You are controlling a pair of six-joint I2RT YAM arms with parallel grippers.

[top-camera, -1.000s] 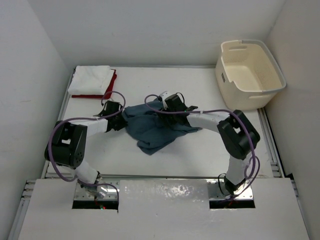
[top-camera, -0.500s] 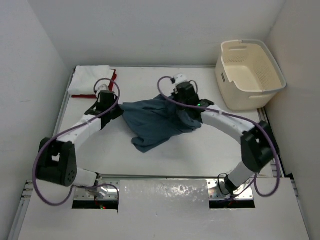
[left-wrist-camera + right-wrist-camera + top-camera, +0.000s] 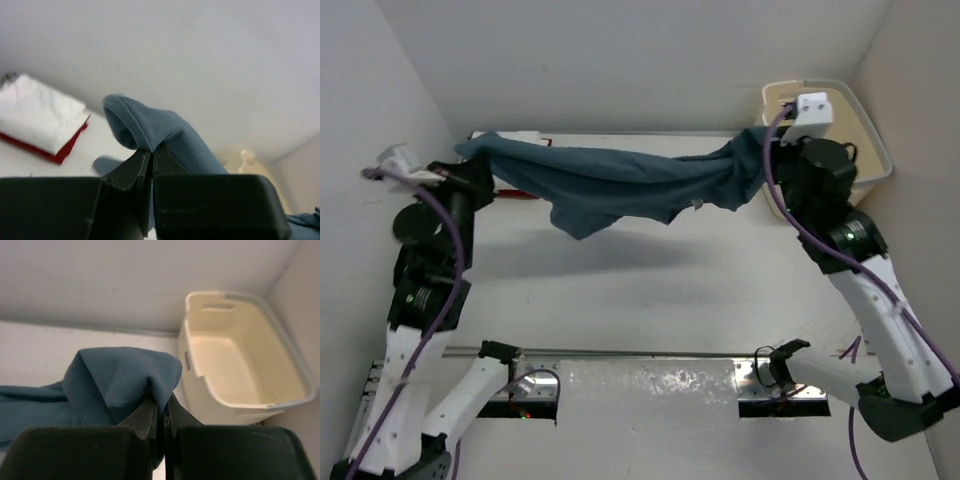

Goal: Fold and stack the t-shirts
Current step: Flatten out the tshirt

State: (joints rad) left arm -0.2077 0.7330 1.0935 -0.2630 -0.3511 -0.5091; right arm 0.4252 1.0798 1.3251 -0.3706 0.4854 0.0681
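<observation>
change since one second ago: the teal shirt (image 3: 620,180) lay bunched mid-desk with both hands low beside it. i now have it lifted off the desk (image 3: 670,290) and stretched left to right in the air. the left hand (image 3: 478,166) is clamped on one edge at far left. the right hand (image 3: 772,145) is clamped on the opposite edge at far right, just beside the basket (image 3: 868,125). the middle sags in a loose fold, so the cloth is not yet flat. judgement: this is the spreading step; laying down and folding this shirt remain.

view differences: only the overhead view shows the full span and the sag. the left wrist view confirms jaws pinched together on a rolled edge. it also shows the white shirt (image 3: 40,117) folded on top of the red shirt (image 3: 62,150), a stack the raised cloth mostly hides from overhead. the right wrist view shows its jaws closed on a cloth fold, with the basket's inside beyond.
</observation>
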